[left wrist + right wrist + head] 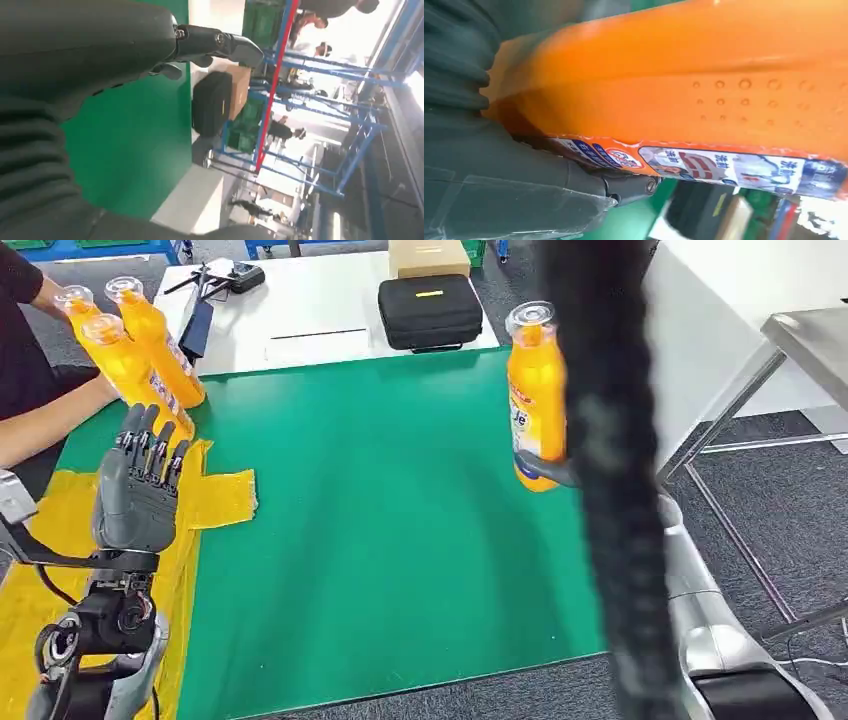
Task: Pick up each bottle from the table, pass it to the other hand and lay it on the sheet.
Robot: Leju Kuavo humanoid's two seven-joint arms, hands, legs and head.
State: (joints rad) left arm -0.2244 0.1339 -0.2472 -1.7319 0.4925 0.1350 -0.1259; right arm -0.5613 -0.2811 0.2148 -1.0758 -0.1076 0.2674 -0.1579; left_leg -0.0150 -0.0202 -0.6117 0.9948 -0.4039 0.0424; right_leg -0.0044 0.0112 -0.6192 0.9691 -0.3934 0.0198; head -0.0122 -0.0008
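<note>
My right hand [556, 472] holds an orange bottle [535, 390] upright above the right edge of the green mat [380, 510]; a dark blurred strip hides most of that hand. In the right wrist view the bottle [704, 95] lies against my right hand [499, 165], whose fingers wrap it. My left hand [135, 485] is open with its fingers spread, hovering over the yellow sheet [222, 498] at the mat's left side. In the left wrist view my left hand [100, 50] holds nothing. Three more orange bottles [140, 350] lean together at the far left, by a person's arm [40, 425].
A black case [430, 310] and a cardboard box [428, 255] stand on the white table [300, 315] behind the mat, with a controller [235, 278] further left. A metal table [810, 340] stands to the right. The dark blurred strip [605, 490] crosses the head view.
</note>
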